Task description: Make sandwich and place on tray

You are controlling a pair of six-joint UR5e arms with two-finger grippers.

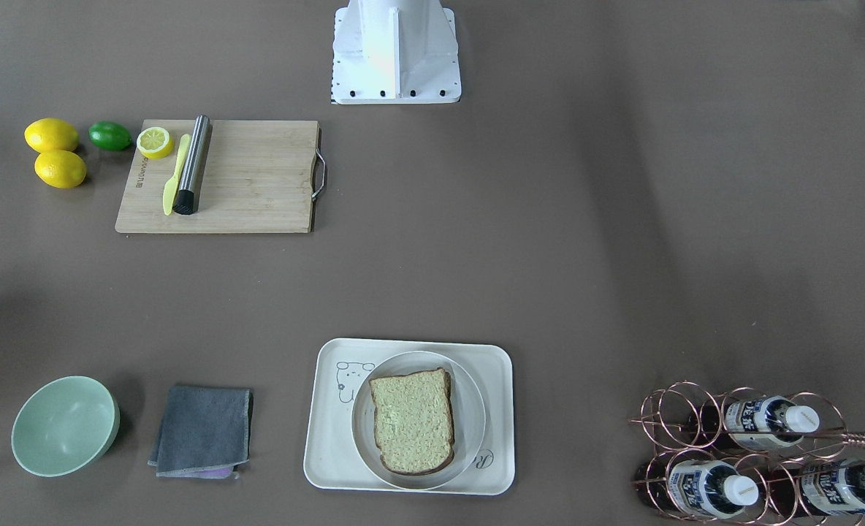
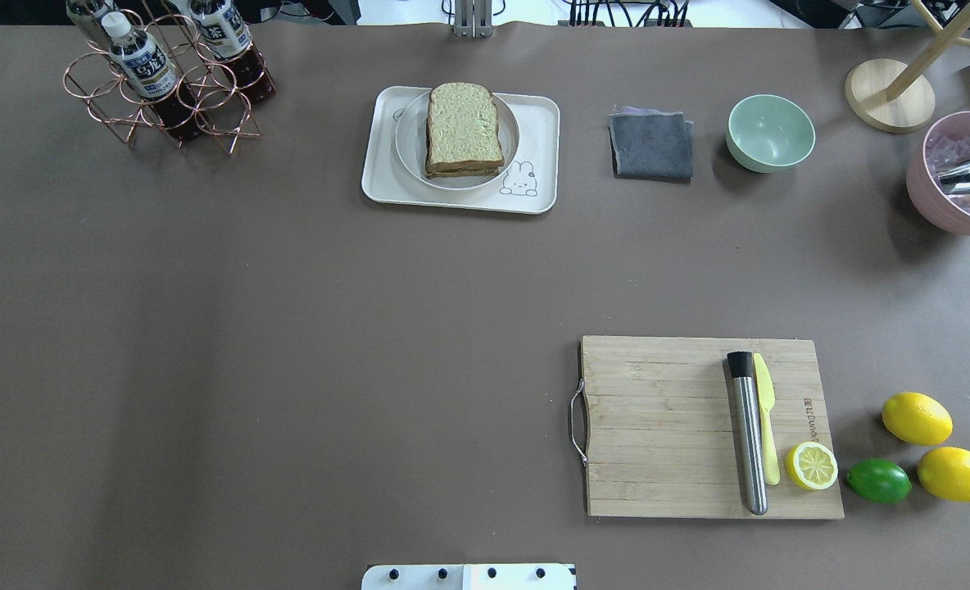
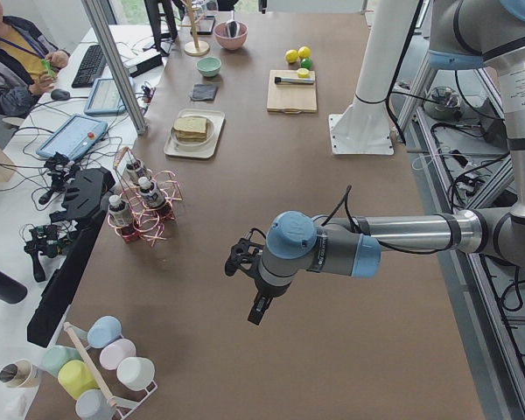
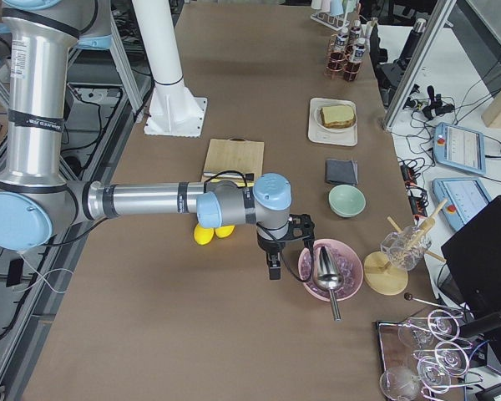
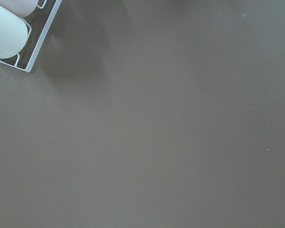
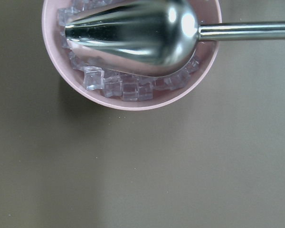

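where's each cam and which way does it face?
Front-facing: across the table, steeply down; sandwich, tray near; robot base only.
Overhead: behind robot, forward and down; cutting board near; base edge.
Exterior left: table's left end; left arm, left claw near.
Exterior right: opposite end; right arm, right claw by pink bowl.
Left wrist: down on table; no claw.
Right wrist: down on pink bowl, scoop; no claw.
Shared: front-facing and overhead both show sandwich, tray, cutting board.

Your left arm [image 3: 411, 232] and right arm [image 4: 142, 200] are silver tubes with pale blue joint caps; a black cable [image 3: 343, 203] loops just behind the black left gripper [image 3: 257, 313].
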